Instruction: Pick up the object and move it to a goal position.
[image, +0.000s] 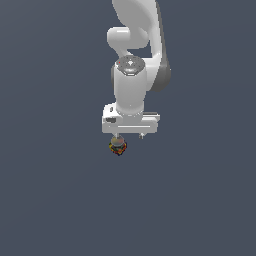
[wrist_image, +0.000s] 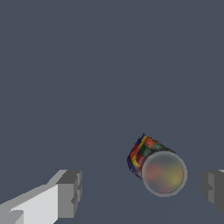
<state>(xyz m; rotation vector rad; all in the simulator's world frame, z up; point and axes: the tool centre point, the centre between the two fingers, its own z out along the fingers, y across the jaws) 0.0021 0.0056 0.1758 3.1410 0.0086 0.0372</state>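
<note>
The object is a tiny dark lump with a greyish rounded top and red, orange, yellow and green flecks, lying on the flat grey floor. My gripper hangs just above it, open. In the exterior view the object sits under the finger on that view's left. In the wrist view the object lies between the two grey fingertips, much closer to one of them, and touches neither. My gripper holds nothing.
The white arm rises from the hand toward the top of the exterior view. A plain dark grey floor surrounds the object on all sides.
</note>
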